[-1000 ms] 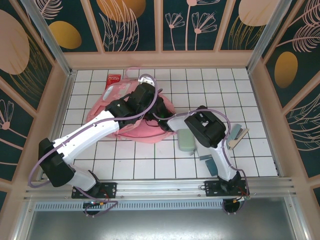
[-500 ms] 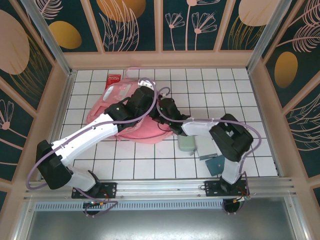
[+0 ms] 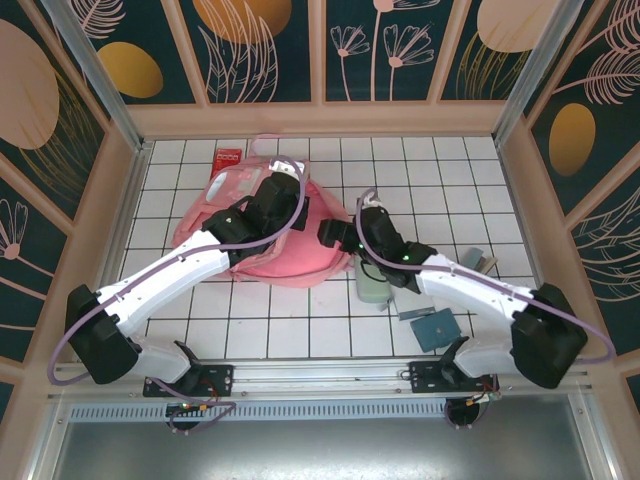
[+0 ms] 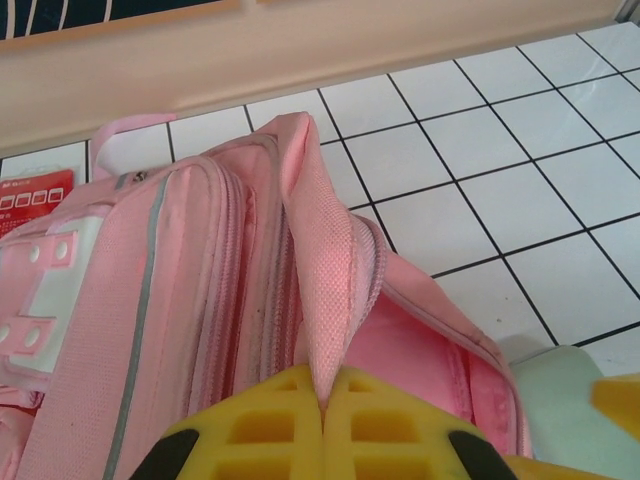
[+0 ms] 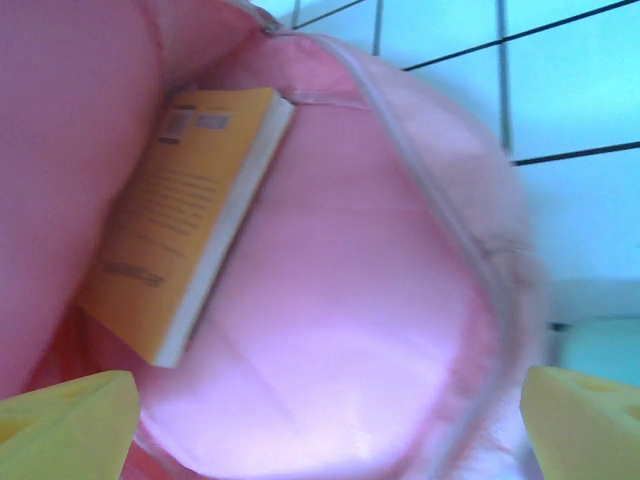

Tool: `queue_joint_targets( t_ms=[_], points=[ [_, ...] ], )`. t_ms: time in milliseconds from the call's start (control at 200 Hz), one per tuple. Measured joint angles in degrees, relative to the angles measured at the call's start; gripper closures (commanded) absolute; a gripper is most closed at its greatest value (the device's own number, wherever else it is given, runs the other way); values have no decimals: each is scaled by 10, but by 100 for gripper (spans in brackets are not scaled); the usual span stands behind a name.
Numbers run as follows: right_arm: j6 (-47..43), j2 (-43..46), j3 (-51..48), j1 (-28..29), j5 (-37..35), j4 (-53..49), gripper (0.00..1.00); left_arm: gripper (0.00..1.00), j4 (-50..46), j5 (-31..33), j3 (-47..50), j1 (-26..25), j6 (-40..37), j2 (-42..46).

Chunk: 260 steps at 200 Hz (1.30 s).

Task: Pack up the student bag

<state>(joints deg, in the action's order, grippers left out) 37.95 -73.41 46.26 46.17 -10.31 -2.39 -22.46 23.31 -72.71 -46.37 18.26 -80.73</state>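
The student bag is a pink backpack lying at the back left of the tiled floor. My left gripper is shut on a raised pink flap at the edge of the bag's opening and holds it up. My right gripper is open wide at the bag's mouth, with nothing between its yellow fingertips. An orange book lies inside the bag's pink lining, against the left side. From above, the right gripper sits at the bag's right edge.
A red packet lies beyond the bag near the back wall. A pale green case, a teal notebook and a small stapler-like item lie right of the bag. Wooden walls enclose the floor.
My right gripper has opened from nearly shut to wide. The right arm has drawn back and its gripper has risen, the elbow swinging down to the front right. The left gripper has kept its hold on the flap.
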Motion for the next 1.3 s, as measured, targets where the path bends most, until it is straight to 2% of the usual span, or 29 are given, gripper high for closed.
queue_joint_targets(
  t_ms=[280, 626, 1101, 1156, 1301],
  points=[
    [-32, 64, -51, -9, -20, -99, 3, 98, 4, -5, 2, 2, 0, 0],
    [-25, 66, -99, -9, -19, -170, 2, 98, 4, -10, 3, 3, 0, 0],
    [-20, -29, -108, -9, -12, -163, 1, 97, 4, -17, 4, 3, 0, 0],
    [-20, -42, -108, -9, -13, -158, 5, 97, 4, -17, 4, 3, 0, 0],
    [-18, -52, -108, -9, -32, -147, 22, 97, 4, -17, 4, 3, 0, 0]
  ],
)
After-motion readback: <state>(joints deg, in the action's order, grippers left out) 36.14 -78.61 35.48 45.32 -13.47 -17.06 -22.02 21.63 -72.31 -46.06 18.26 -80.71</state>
